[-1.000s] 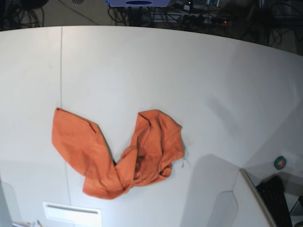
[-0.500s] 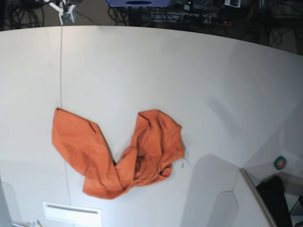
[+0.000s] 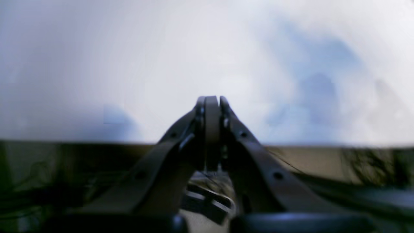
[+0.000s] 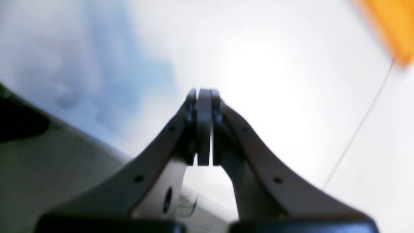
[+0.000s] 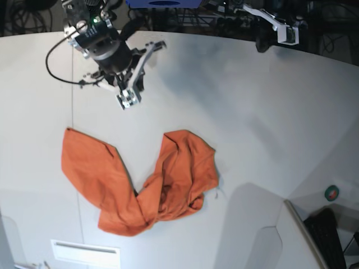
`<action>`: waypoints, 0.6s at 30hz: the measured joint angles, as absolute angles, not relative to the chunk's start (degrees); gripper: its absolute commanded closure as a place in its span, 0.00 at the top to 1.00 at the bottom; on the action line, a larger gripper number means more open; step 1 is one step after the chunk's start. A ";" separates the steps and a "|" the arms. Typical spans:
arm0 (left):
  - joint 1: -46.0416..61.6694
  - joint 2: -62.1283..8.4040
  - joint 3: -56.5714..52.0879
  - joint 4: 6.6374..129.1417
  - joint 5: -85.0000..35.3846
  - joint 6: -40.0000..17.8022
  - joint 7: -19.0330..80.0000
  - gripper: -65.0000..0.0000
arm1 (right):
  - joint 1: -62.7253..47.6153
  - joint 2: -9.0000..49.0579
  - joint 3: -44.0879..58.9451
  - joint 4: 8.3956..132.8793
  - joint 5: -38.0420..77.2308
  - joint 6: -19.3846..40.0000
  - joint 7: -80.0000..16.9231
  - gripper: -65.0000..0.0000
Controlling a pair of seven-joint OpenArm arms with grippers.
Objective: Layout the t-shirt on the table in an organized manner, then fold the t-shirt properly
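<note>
Both wrist views look badly blurred to me, with white glare off the table; my base view is sharper, evenly lit, edges curving.

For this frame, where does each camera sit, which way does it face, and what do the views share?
Base: high above the near side, looking down on the table, the crumpled t-shirt and both arms.
Left wrist: behind the left gripper, jaws shut, facing bare tabletop and its far edge; blurred.
Right wrist: behind the right gripper, jaws shut, facing the tabletop, a dark seam line and an orange corner of the shirt.
Shared: base and right wrist both show shirt and seam; every view shows the table.
</note>
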State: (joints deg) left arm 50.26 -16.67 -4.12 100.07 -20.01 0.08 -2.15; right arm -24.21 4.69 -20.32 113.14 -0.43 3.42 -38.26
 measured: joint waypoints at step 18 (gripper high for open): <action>41.58 -10.52 -22.11 102.83 -40.38 0.84 12.71 0.62 | 10.68 0.91 -51.07 72.47 0.19 -11.55 -29.02 0.48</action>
State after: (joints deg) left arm 41.58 -10.52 -22.11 102.83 -40.38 0.84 12.71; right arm 10.68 0.91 -51.07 72.47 0.19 -11.55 -29.02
